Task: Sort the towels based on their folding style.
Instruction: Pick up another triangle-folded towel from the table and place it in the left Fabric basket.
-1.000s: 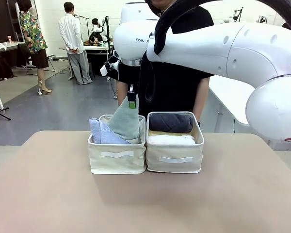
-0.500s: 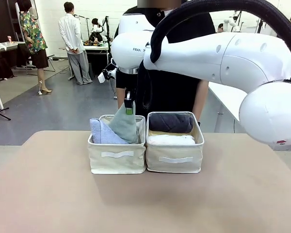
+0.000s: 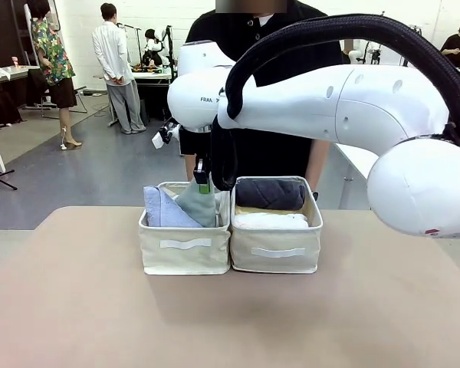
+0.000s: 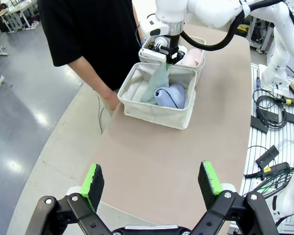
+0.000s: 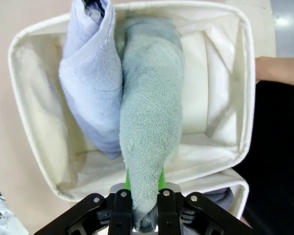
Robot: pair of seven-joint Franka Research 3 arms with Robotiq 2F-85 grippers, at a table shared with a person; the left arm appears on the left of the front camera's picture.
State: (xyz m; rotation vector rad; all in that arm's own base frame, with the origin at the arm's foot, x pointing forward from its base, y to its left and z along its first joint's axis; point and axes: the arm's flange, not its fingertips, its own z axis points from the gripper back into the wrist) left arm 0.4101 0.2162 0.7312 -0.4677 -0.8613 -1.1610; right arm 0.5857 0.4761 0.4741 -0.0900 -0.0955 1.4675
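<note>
Mint-green terry cone towel (image 5: 149, 142) stands in the left cream fabric bin (image 3: 185, 249), its tip clenched by the right gripper (image 5: 142, 196) at 6 o'clock; periwinkle-blue cone towel (image 5: 90, 88) touches it at 9 o'clock; left gripper (image 4: 154, 183) hovers spread, apparently empty, above the tan table (image 4: 186, 147).

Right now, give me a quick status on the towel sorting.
Right gripper shut on mint towel, lowering it into left bin beside blue towel. Left gripper open, idle. Nothing blocking.
</note>
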